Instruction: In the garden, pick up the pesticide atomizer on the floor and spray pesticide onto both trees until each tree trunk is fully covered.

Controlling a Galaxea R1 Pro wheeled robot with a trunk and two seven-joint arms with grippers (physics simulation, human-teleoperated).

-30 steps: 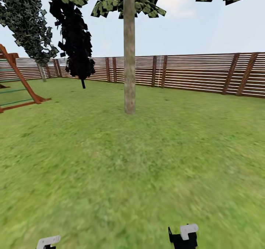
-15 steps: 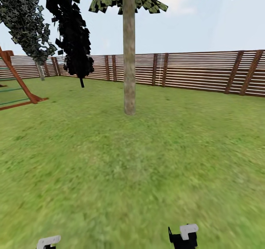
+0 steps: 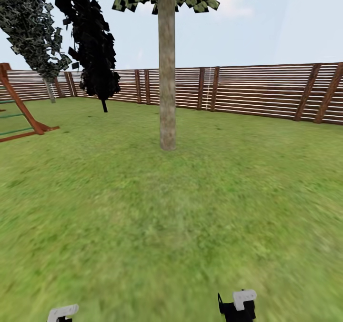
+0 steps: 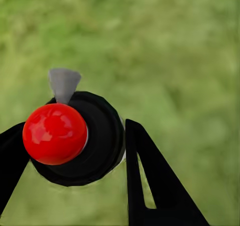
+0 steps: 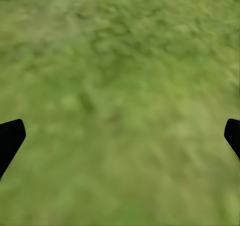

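The atomizer (image 4: 75, 141) is clamped in the left gripper (image 4: 70, 156) above the grass (image 3: 190, 217). The right gripper (image 5: 120, 136) is spread wide. A trunk (image 3: 167, 69) is seen ahead, near the fence (image 3: 257, 91).

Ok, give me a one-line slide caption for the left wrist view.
Left gripper holding the pesticide atomizer, red-capped with a grey nozzle, above the blurred lawn.
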